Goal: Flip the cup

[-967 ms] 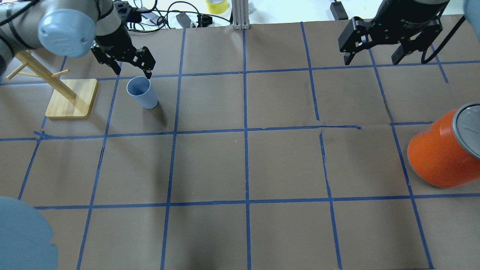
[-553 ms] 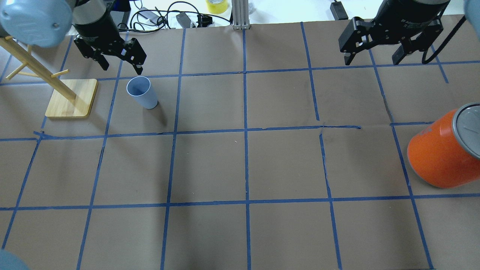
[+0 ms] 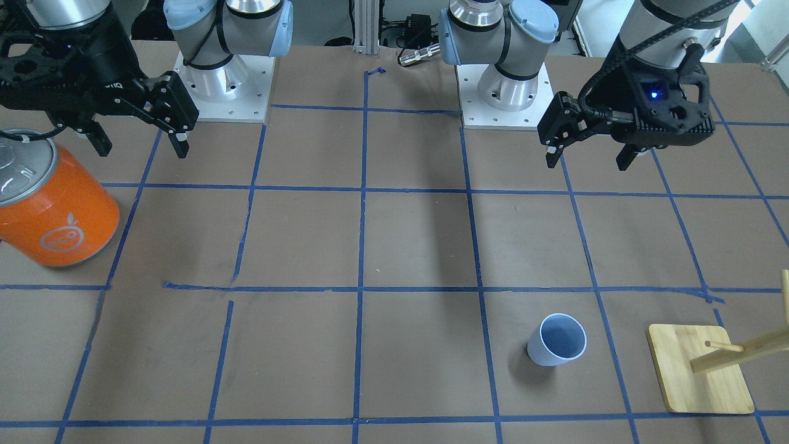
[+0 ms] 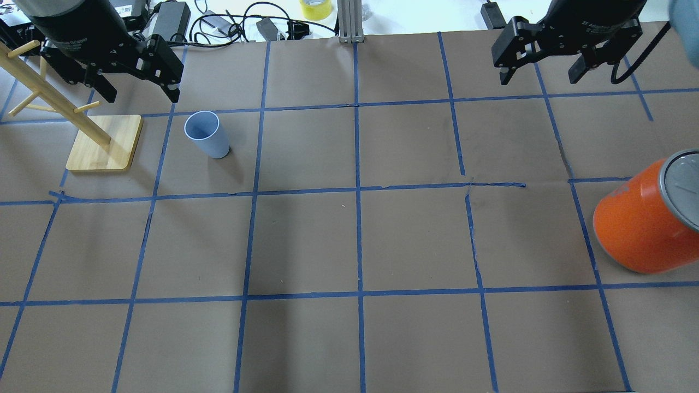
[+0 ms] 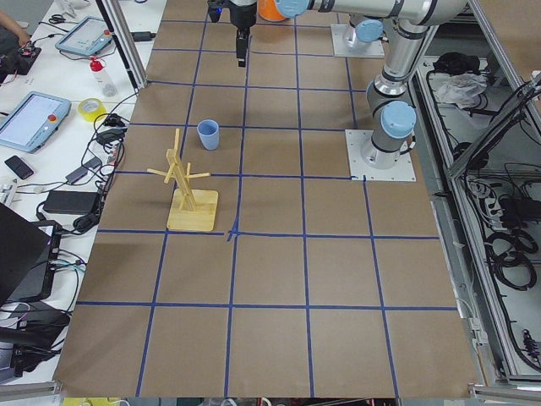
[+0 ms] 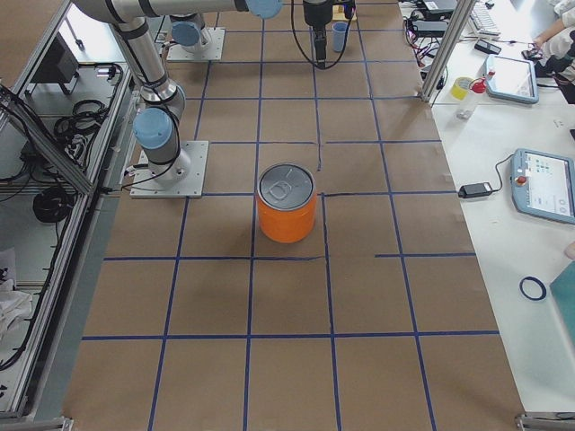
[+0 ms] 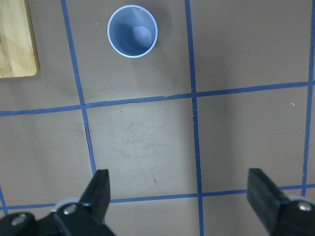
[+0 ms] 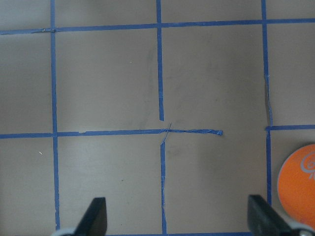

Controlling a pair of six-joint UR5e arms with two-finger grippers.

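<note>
From my console, the cup [image 4: 206,134] stands upright on the desk [image 4: 349,245], mouth up, in the far-left part of the grid. It is just right of the wooden rack [image 4: 104,143] and does not touch its base. Its long axis is vertical: the left wrist camera looks straight down the bore to the blue bottom.

The left gripper [image 4: 142,97] hangs above the desk on the near side of the cup and a little right of it, well apart from it. Its jaws are spread wide with nothing between them. In the wrist view the cup sits at the top edge, ahead of the jaws and off-centre toward one finger, not between them.

The right gripper [image 4: 538,80] is over the far-right squares, jaws also released and empty. The orange can [image 4: 644,218] sits on the near side of it at the right edge of the desk, far from the cup.

The left arm is plainly the nearer one, so I would leave the right arm alone. I cannot tell from this whether mouth-up is the wanted end state. If the cup has yet to be turned over, I judge the left jaws must come down toward the far side and a little to the left. They would take the wall from the side, across that vertical axis, leaving the wrist room to roll. The rack close by limits any approach from the left.
</note>
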